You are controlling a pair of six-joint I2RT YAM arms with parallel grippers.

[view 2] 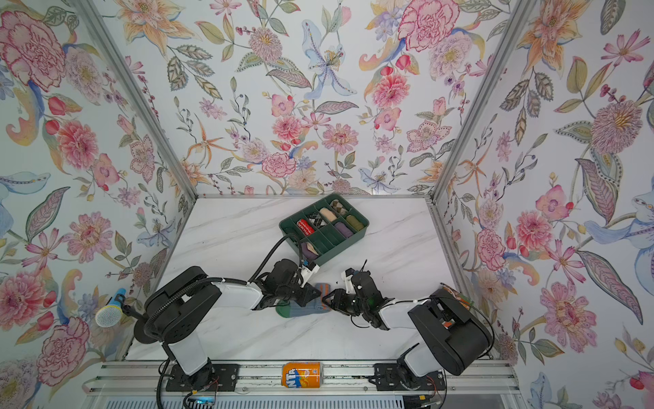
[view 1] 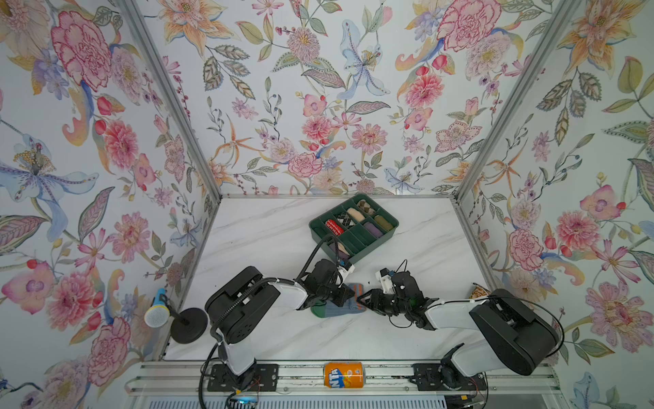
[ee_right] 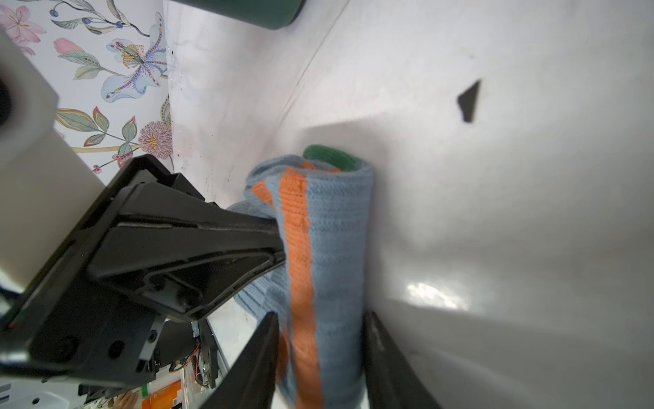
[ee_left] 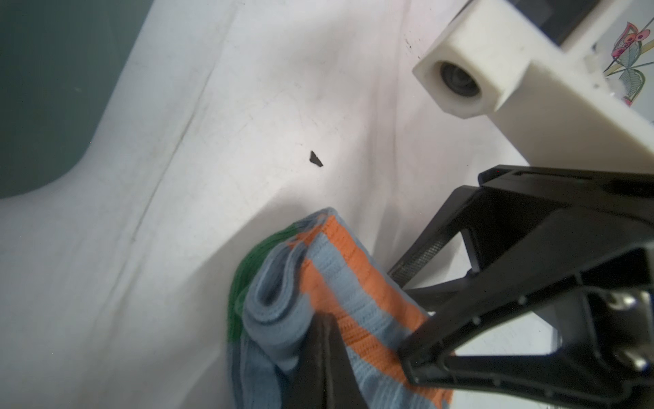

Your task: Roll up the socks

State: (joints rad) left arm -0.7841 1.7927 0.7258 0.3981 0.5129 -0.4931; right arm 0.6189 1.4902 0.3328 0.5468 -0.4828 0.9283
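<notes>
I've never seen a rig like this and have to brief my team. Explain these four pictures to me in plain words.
These are two robot arms mounted on a rail: the left arm and the right arm, each ending in a two-fingered gripper. The two wide pictures look down from overhead, nearly the same view. The two close-ups come from cameras on each wrist. On the white table lie the socks, grey-blue with orange stripes, partly rolled, and behind them a green tray holding other rolled pairs. A microphone stands at the left; an orange can lies on the rail. The left gripper is pinched shut on a fold of the socks; the right gripper is closed around the roll.
</notes>
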